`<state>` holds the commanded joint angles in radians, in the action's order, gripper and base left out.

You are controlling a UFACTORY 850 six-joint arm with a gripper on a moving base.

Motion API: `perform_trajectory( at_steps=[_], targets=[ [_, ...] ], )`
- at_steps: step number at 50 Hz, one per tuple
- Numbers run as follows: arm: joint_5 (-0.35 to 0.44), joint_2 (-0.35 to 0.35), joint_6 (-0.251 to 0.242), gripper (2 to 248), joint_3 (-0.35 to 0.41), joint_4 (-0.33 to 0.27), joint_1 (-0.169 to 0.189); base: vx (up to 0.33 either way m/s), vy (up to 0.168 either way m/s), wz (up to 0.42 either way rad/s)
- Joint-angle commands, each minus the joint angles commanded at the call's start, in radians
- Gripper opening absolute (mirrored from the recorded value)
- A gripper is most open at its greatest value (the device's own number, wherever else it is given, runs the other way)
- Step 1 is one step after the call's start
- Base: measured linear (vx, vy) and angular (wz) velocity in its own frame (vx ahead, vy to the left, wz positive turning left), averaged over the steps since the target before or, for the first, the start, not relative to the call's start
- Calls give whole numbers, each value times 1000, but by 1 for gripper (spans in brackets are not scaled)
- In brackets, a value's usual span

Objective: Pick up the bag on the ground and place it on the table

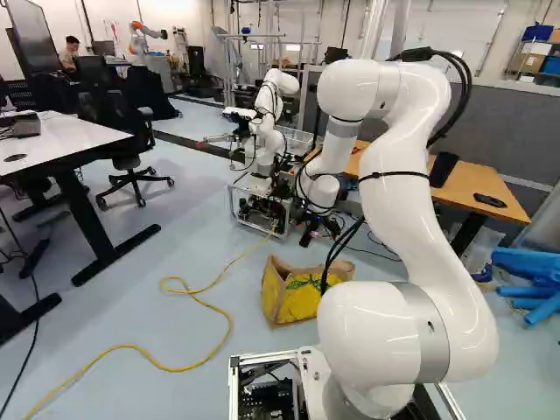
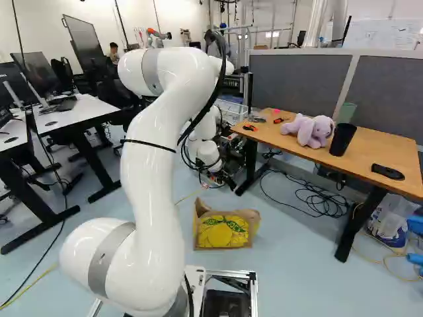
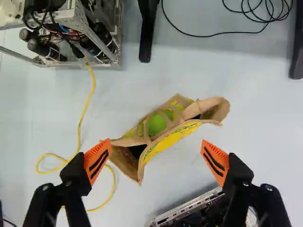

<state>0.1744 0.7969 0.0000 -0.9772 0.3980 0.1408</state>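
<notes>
The bag [image 2: 222, 231] stands on the pale floor [image 2: 291, 264], just ahead of the pincer [image 1: 319, 231], whose fingers are spread wide. A yellow cable [image 1: 219, 319] loops left of the bag. To the right stands the wooden bench [image 2: 277, 135], bearing a purple plush [image 2: 310, 131] and a black cup [image 2: 342, 139], with a grey partition [image 2: 297, 82] on its far side. A chair [image 1: 127, 162] and white bench [image 1: 66, 144] stand left; another robot [image 1: 267, 114] stands farther off.
</notes>
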Motion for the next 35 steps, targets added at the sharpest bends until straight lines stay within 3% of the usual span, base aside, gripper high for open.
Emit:
perform_trajectory(
  at_steps=[9, 35],
  targets=[
    [0, 34, 49, 247, -20, 0, 0, 0, 0, 0],
    [0, 131, 315, 247, -82, 0, 0, 0, 0, 0]
  ],
)
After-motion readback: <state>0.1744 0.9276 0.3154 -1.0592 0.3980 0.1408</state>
